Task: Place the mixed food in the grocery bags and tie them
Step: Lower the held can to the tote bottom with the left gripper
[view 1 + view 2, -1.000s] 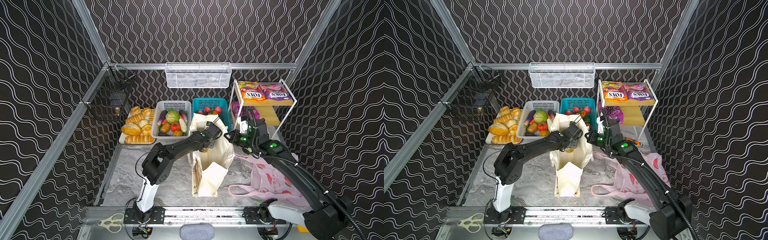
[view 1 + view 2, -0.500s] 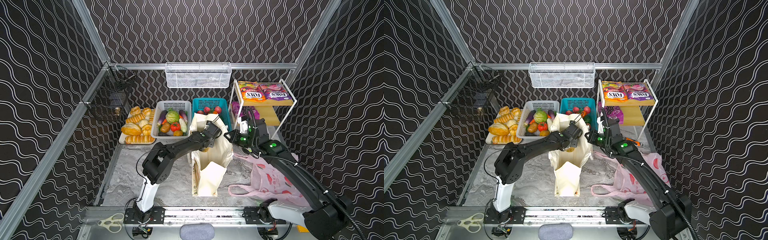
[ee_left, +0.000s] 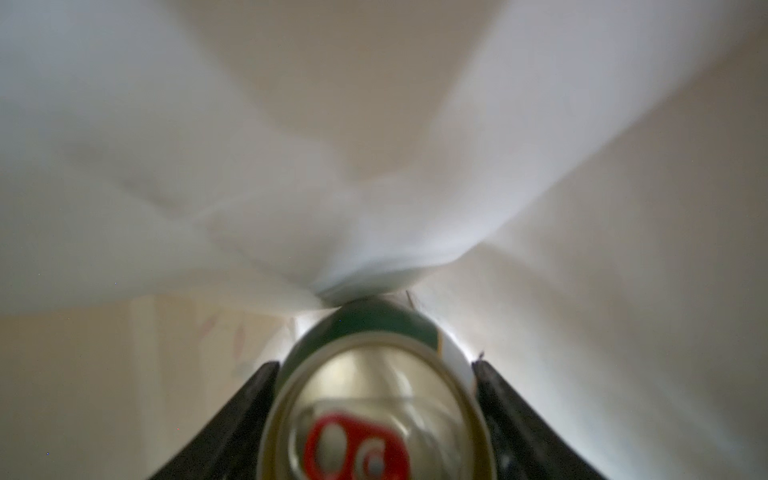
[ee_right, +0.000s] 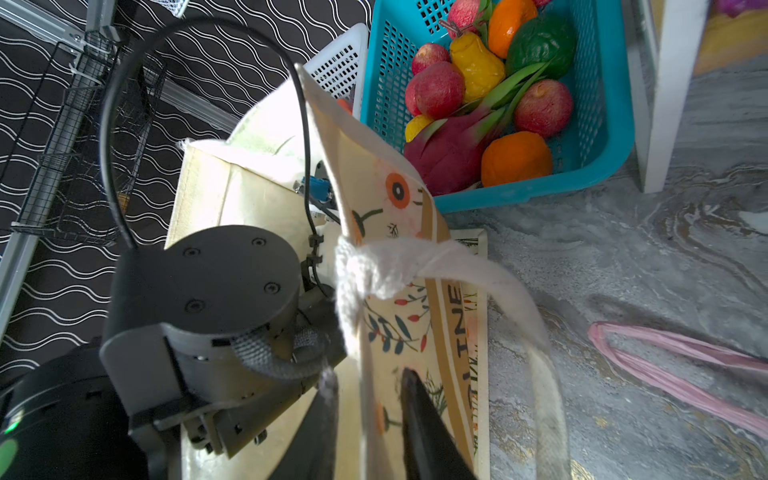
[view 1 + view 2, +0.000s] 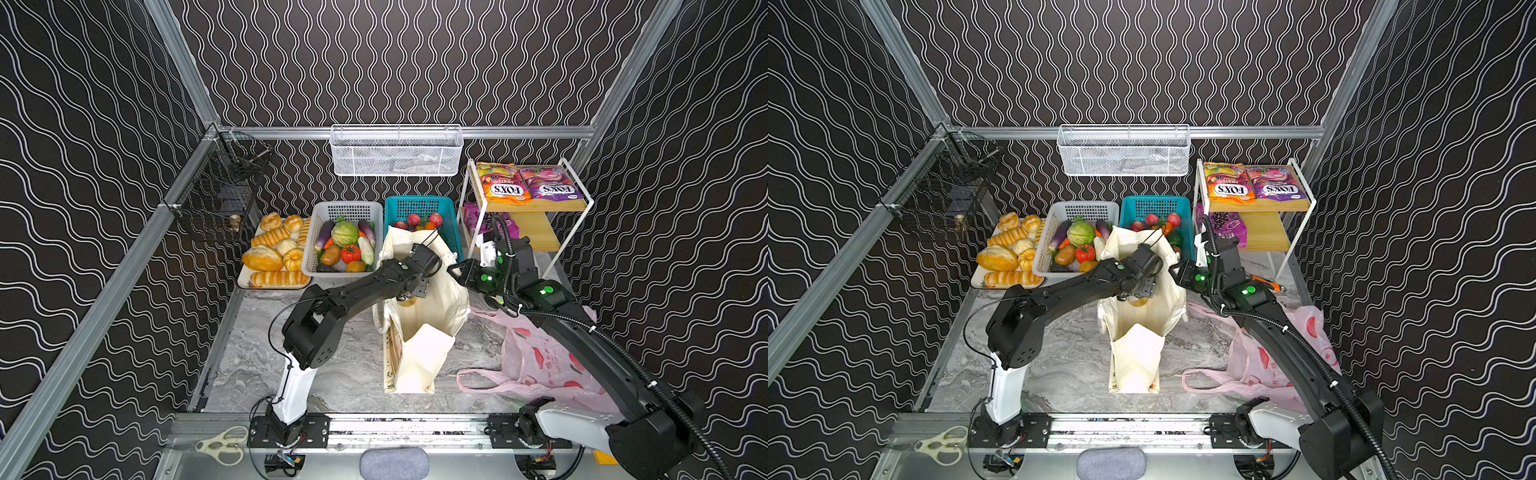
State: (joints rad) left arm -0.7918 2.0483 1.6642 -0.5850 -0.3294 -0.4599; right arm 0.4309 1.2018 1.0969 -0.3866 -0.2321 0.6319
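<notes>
My left gripper (image 3: 374, 365) flanked green drink can (image 3: 374, 411) inside canvas tote (image 5: 419, 357), grip indeterminate; right gripper (image 4: 368, 384), part-open, straddled two-o'clock rim, presumably propping it.

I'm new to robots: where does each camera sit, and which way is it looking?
Both top views: high at the front, looking down on the table; left arm, right arm and cream tote show.
Left wrist: on the left arm, looking inside the tote; left gripper flanks a green can.
Right wrist: on the right arm, facing the tote's printed wall and teal basket; right gripper and left arm show.
Shared: all views show the tote.
</notes>
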